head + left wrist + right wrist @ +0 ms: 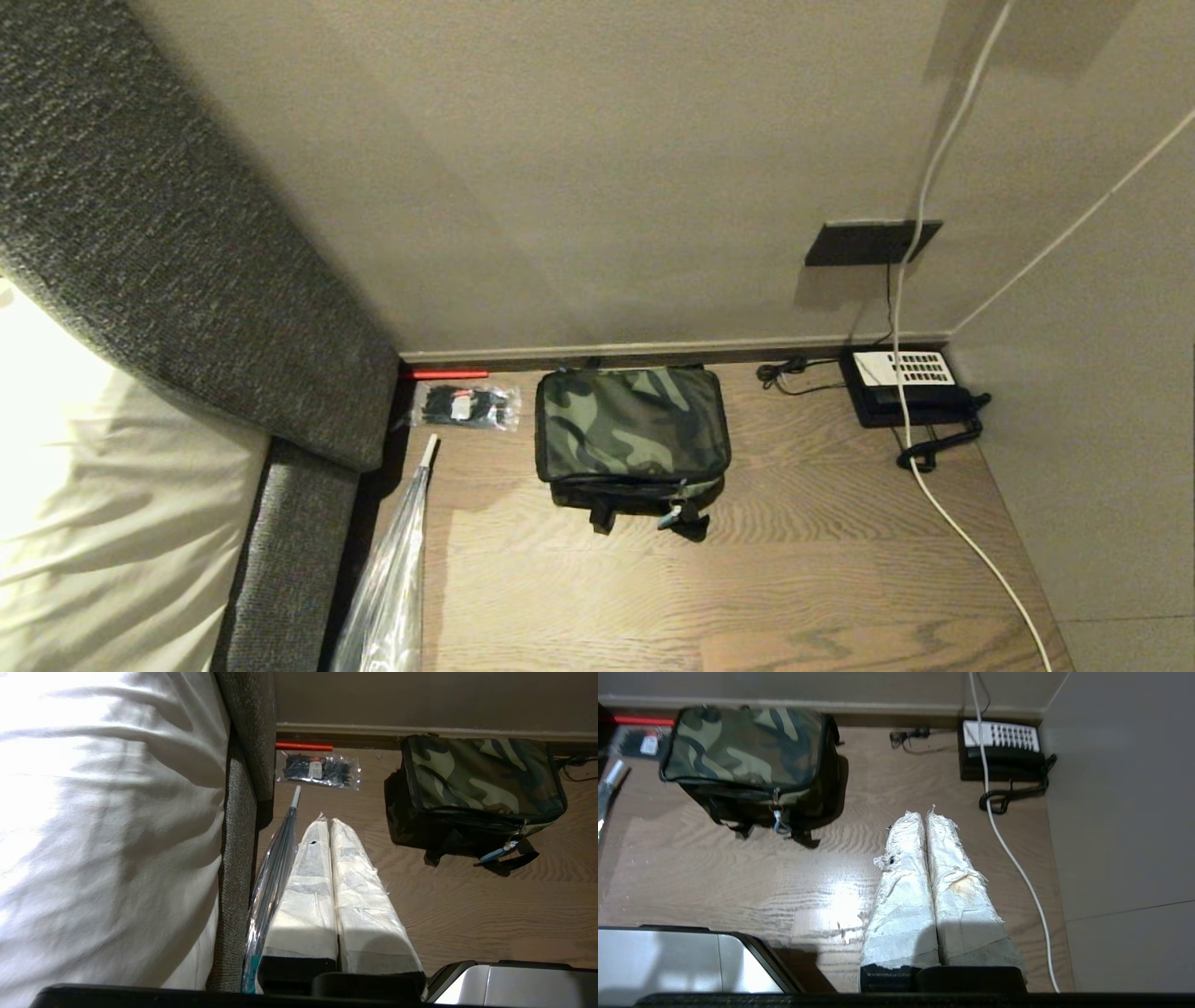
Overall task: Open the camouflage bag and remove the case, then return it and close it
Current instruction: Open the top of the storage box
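Head view: a folded clear plastic umbrella (387, 579) lies nearest, cut off at the lower edge, beside a grey woven sofa (187, 280). The boxy green-brown-black camouflage fabric bag (631, 429) stands zipped on the wood-grain floor (747, 579) against the wall; its contents are hidden. A black telephone with white keypad (906, 385) occupies the corner.

Left wrist view: the left gripper (329, 823), fingers wrapped in white tape, is closed on nothing, away from the bag.

Right wrist view: the right gripper (923, 814), taped alike, is closed and empty.
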Available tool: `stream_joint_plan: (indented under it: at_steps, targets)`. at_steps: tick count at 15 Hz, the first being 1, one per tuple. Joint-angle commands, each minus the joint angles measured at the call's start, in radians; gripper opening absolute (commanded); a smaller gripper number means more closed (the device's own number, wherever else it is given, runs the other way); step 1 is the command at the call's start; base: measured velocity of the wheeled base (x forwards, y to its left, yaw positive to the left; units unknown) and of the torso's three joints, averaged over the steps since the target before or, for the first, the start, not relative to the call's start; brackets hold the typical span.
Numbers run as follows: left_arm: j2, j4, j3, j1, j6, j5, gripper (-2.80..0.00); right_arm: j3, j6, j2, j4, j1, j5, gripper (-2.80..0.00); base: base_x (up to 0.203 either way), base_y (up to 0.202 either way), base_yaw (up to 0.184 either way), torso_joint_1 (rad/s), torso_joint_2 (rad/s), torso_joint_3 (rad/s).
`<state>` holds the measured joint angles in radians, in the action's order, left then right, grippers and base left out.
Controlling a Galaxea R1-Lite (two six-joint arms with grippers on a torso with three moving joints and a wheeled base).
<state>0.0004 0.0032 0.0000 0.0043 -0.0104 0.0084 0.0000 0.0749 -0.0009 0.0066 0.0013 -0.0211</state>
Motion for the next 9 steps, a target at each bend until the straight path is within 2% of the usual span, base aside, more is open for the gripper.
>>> stream_joint_plan:
  at_steps: [1, 9]
  targets:
    - [-0.002, 0.000, 0.003, 0.000, 0.000, 0.000, -2.80, 0.003, 0.000, -0.004, 0.000, 0.000, 0.000, -2.80, 0.000, 0.000, 0.000, 0.002, 0.01, -0.198]
    - [0.000, 0.000, 0.003, 0.000, 0.000, -0.001, -2.80, 0.003, 0.000, -0.004, 0.000, 0.000, 0.000, -2.80, 0.000, 0.000, 0.000, 0.002, 0.00, -0.198]
